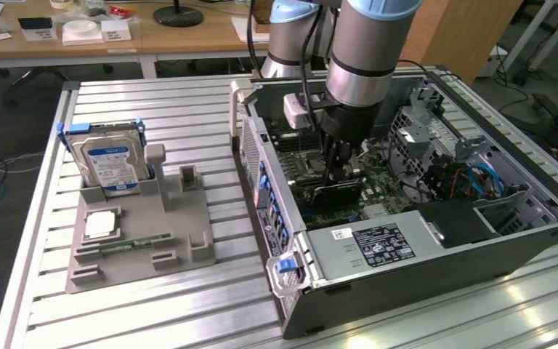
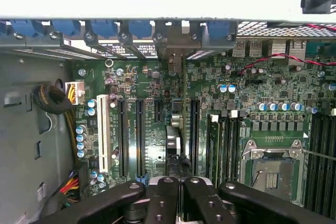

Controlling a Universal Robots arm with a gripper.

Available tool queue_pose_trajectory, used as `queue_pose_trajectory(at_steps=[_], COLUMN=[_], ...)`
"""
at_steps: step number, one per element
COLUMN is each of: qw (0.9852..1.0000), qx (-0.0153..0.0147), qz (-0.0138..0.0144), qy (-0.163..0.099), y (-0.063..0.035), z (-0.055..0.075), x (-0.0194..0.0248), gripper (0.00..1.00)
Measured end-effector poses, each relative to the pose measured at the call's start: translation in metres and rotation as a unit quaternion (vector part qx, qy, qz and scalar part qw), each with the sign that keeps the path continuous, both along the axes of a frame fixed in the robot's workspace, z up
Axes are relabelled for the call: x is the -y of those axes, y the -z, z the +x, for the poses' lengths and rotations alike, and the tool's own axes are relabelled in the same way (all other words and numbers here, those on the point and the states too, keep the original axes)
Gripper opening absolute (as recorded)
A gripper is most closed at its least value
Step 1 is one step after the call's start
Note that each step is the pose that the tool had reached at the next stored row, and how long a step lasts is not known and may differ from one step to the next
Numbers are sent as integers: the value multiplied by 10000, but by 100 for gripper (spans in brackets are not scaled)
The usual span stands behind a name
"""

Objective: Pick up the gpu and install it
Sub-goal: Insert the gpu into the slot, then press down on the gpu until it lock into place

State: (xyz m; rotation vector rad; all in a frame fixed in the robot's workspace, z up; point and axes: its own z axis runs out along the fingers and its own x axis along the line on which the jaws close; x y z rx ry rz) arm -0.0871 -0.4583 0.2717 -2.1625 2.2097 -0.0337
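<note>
Although thin and light by the look of it, probably handles as a stiff but fragile card: bare circuitry on only one face, a contact edge easily chipped, little tolerance for twisting. Sits now pinched in the tool (image 1: 342,178), deep inside the open computer case (image 1: 511,233), upright on edge over the motherboard (image 2: 152,108). Shows in the exterior view as a dark gpu (image 1: 337,195) just under the black fingers, between the case's rear wall and the power supply (image 1: 386,243). Appears edge-on in the wrist view as a narrow strip (image 2: 173,142) running from the tool (image 2: 181,182) toward the rear bracket openings, among the long expansion slots (image 2: 139,135) and beside the CPU socket (image 2: 273,166). Fingers (image 2: 163,198) pressed together on the card's upper edge, clamping both flat faces. Cannot tell whether the contact edge touches a slot or hovers just above. Best gripped, judging from this, exactly so: along the top edge near the middle, for balance and a square, untilted descent, away from the components and the metal bracket. Left well apart on the slatted surface (image 1: 163,102): the hard drive (image 1: 110,163), upright in its grey fixture (image 1: 134,247).
</note>
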Motion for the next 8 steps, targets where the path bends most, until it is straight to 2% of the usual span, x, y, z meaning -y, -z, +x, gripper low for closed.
queue_pose_trajectory(at_steps=[8], qw=[10000], qx=[0], qz=[0], qy=[0], y=[0], z=[0], x=[0], gripper=[11])
